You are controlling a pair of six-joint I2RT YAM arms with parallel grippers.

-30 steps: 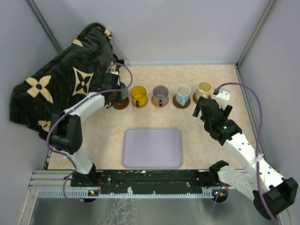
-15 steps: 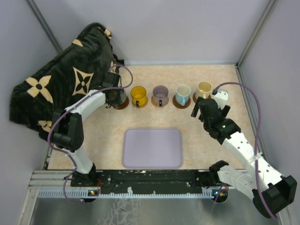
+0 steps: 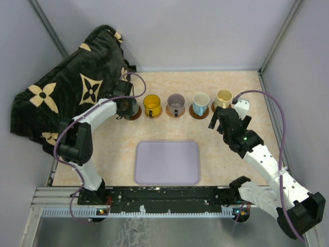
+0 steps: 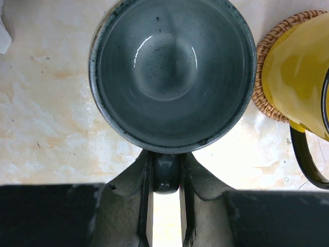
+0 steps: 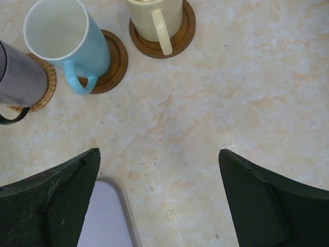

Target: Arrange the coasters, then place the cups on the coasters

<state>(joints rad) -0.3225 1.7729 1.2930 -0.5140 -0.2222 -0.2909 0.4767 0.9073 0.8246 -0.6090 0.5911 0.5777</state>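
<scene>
My left gripper (image 3: 125,104) (image 4: 165,162) is shut on the handle of the grey-green cup (image 4: 172,72), which is over the leftmost coaster (image 3: 135,115); I cannot tell whether it rests on it. In the left wrist view that coaster is hidden beneath the cup. To the right in one row stand the yellow cup (image 3: 151,104) on a woven coaster (image 4: 264,67), the mauve cup (image 3: 176,103), the light blue cup (image 5: 61,36) and the cream cup (image 5: 154,18), each on a coaster. My right gripper (image 3: 226,118) (image 5: 159,159) hangs open over bare table, just in front of the cream cup.
A lavender tray (image 3: 167,162) lies near the front middle; its corner (image 5: 105,216) shows by my right gripper's left finger. A black patterned cloth (image 3: 72,87) is heaped at the far left, close behind my left arm. Enclosure walls stand on three sides.
My left gripper has shifted slightly nearer with the grey-green cup, over the leftmost coaster. My right gripper has drifted a little left, staying open.
</scene>
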